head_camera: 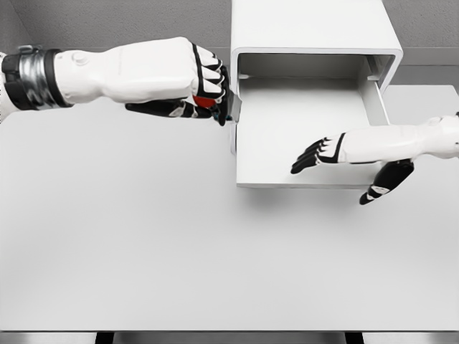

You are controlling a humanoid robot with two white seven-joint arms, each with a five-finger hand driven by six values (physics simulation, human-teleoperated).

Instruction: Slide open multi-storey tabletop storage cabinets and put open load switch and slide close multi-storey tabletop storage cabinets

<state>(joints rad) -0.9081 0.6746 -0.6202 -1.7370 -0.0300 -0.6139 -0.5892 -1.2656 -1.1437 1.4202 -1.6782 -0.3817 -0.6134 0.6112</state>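
Left hand (pixel 204 89) clenched around red-and-grey switch (pixel 208 102) beside open drawer (pixel 301 129) of white cabinet (pixel 308 29). Right hand (pixel 337 154) over drawer, fingers released.

White table (pixel 143 251), white storage cabinet (pixel 308 29) with drawer (pixel 287 129) pulled out.

drawer (pixel 287 129) mouth open, right robot hand (pixel 326 152) overhead

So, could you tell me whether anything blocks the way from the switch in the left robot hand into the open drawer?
Only the drawer's left wall, right beside the switch in the left robot hand. The right robot hand hovers over the drawer's front.
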